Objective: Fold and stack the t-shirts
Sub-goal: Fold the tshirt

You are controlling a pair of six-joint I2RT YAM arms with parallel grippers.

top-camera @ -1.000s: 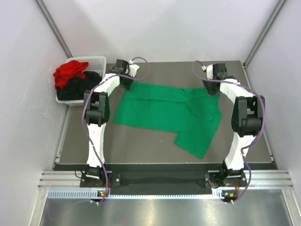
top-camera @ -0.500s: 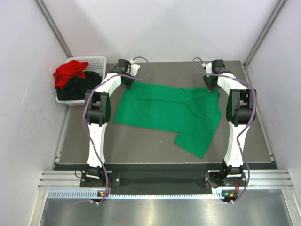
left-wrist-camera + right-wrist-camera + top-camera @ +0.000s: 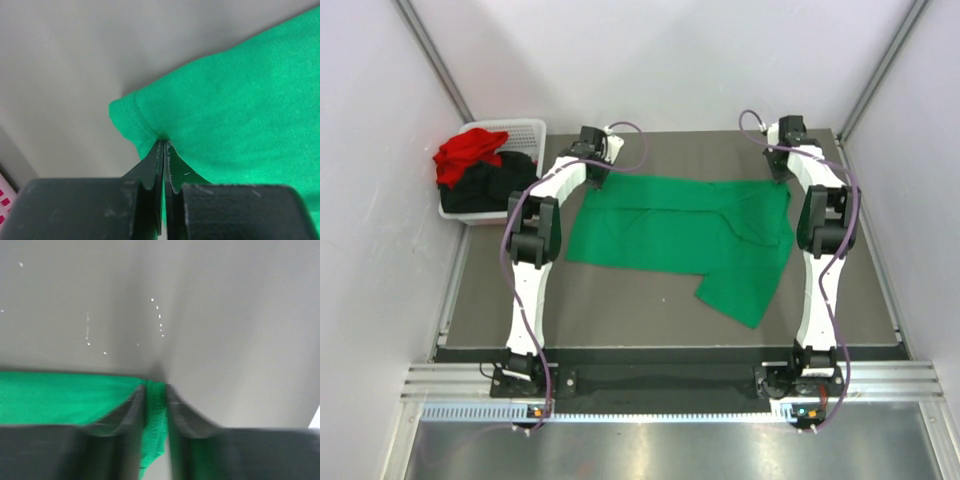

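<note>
Three t-shirts are showing on my feed, and only the green t-shirt (image 3: 670, 225) is lying out on the worktop (image 3: 620, 300). It is lying mostly flat across the far half, its far edge running between the two arms, and one flap of cloth is reaching toward the near right side.

On the left wrist camera I am seeing the left gripper (image 3: 164, 145) pressed together on the shirt's far left corner. The stitched hem is curling just past the fingertips, and the cloth is pinched thin between the jaws.

On the right wrist camera I am looking at the right gripper (image 3: 156, 390) at the far right corner. Its jaws are standing only narrowly apart, with a bunched fold of green cloth filling the gap and touching both of them — a clamp on the shirt's edge, as far as this blurred picture is letting me judge.

From above, both arms are reaching out to the far side of the worktop, each one over its own end of the shirt.

Off the far left corner, the white basket (image 3: 525, 128) is holding the other two — the red t-shirt (image 3: 468, 152) crumpled on top, spilling over the left rim, and the black t-shirt (image 3: 485, 188) bunched beneath and beside it.
</note>
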